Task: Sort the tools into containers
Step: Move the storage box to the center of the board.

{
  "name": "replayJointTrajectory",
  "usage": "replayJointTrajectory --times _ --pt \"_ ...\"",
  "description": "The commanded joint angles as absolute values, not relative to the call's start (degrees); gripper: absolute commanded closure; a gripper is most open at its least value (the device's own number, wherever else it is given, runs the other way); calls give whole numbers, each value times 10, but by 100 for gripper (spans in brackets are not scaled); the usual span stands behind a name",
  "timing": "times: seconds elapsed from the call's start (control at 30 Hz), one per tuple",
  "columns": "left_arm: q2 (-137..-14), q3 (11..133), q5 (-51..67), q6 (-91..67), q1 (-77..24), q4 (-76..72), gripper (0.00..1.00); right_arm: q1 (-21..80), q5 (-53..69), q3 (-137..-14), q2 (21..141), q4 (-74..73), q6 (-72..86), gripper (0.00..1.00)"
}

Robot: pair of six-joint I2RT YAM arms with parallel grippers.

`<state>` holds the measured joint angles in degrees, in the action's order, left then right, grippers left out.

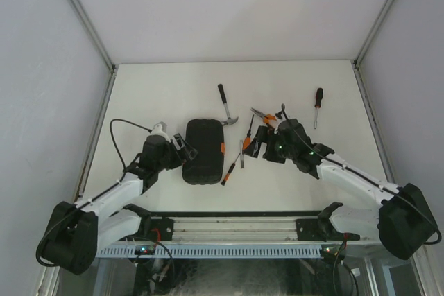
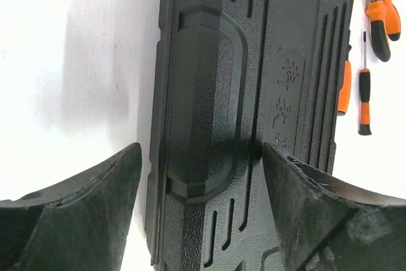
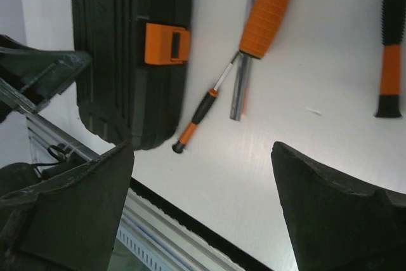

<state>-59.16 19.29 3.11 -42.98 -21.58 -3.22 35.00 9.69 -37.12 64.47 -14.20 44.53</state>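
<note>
The black tool case (image 1: 202, 152) lies shut on the table, its orange latch (image 1: 222, 148) facing right. My left gripper (image 1: 187, 149) is open at the case's left edge; in the left wrist view the gripper (image 2: 202, 150) straddles that edge of the case (image 2: 254, 80), one finger over the table and the other over the lid. My right gripper (image 1: 255, 142) hovers open and empty to the right of the case. Below it, in the right wrist view, lie a slim black-and-orange screwdriver (image 3: 200, 115) and an orange-handled tool (image 3: 266, 14). The hammer (image 1: 225, 105), pliers (image 1: 263, 116) and longer screwdriver (image 1: 317, 105) lie farther back.
The table's near edge and a metal rail (image 3: 158, 220) run well short of my right gripper (image 3: 202, 150). Grey walls close the table on the left, right and back. Another slim screwdriver (image 2: 364, 93) and the pliers (image 2: 380, 14) lie beyond the case's latch side.
</note>
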Motion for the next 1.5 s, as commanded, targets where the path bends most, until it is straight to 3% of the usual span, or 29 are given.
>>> replayJointTrajectory --times 0.0,0.33,0.73,1.27,1.47 --pt "-607 212 17 -415 -221 42 20 354 119 -377 687 -3 489 11" --pt "-634 250 19 -408 -219 38 21 359 171 -418 848 150 565 13" --pt "-642 245 33 -405 -219 35 25 368 208 -438 961 271 617 12" --pt "-658 205 86 -444 -173 -22 57 377 227 -430 1013 320 621 17" --pt "-665 184 119 -457 -140 -50 62 377 243 -429 1032 349 631 21"
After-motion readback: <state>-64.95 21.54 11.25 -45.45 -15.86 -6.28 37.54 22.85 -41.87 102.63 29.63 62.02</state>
